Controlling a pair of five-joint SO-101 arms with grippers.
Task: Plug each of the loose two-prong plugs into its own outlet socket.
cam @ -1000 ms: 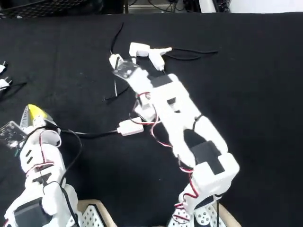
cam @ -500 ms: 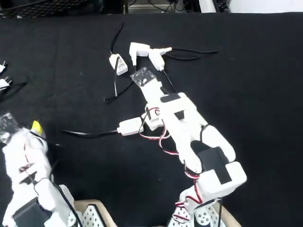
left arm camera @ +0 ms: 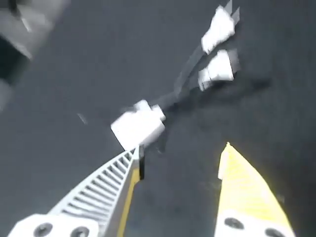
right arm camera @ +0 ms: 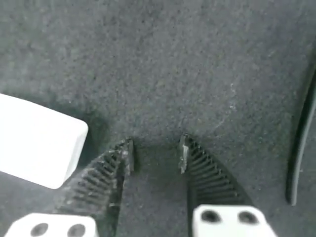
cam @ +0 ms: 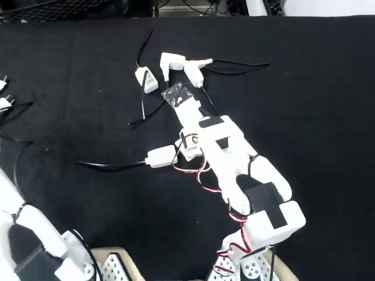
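Since the earlier frames, the left arm (cam: 26, 234) has drawn back from the middle-left of the black cloth-covered table (cam: 316, 88) to the near-left corner of the high view. The right gripper (cam: 179, 93) has barely moved and stays near the middle of the table, short of the two white angled connectors (cam: 171, 60) at the far centre. Its dark ribbed fingers (right arm camera: 207, 173) stand slightly apart and empty, tips low over the cloth, with a white rectangular plastic block (right arm camera: 39, 143) just beside one finger and a black cable (right arm camera: 298, 148) well off the other. This low, unloaded posture suits alignment before a grasp; which connector the block is cannot be told. The left gripper (left arm camera: 181, 148), one yellow finger and one white ribbed finger, is partly open and holds nothing. It looks down on two loose white two-prong plugs (left arm camera: 219, 29) lying side by side on dark cables, and on a white boxy socket body (left arm camera: 138, 126) near the white fingertip. A flat white rectangular connector (cam: 161, 156) on its own black lead lies just beside the right arm's forearm, apart from the rest. Those two plugs are not seated, so the task appears to be at an early stage.
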